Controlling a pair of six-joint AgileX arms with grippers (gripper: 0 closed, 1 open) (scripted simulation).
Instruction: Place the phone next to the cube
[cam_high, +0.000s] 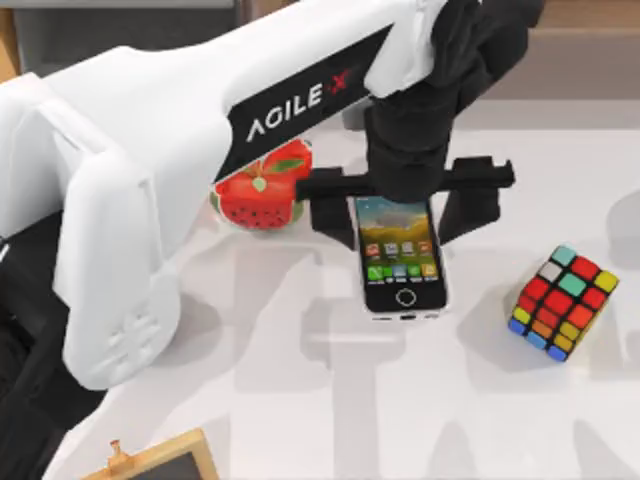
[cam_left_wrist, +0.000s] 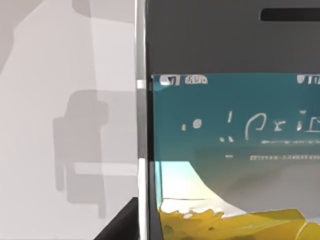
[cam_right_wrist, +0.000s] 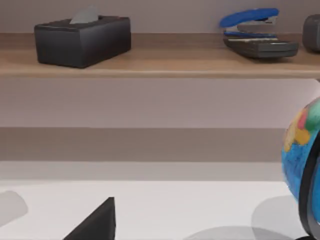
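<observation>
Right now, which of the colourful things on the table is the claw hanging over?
The phone; the left gripper straddles its top end. The cube lies apart to the right, the watermelon pot to the left.

The top view looks down at a slant on the white table (cam_high: 300, 400) from above. The left wrist view sits very close over the phone (cam_left_wrist: 230, 125), which the top view also shows (cam_high: 402, 255). The right wrist view faces level toward a wooden shelf (cam_right_wrist: 160, 65).
</observation>
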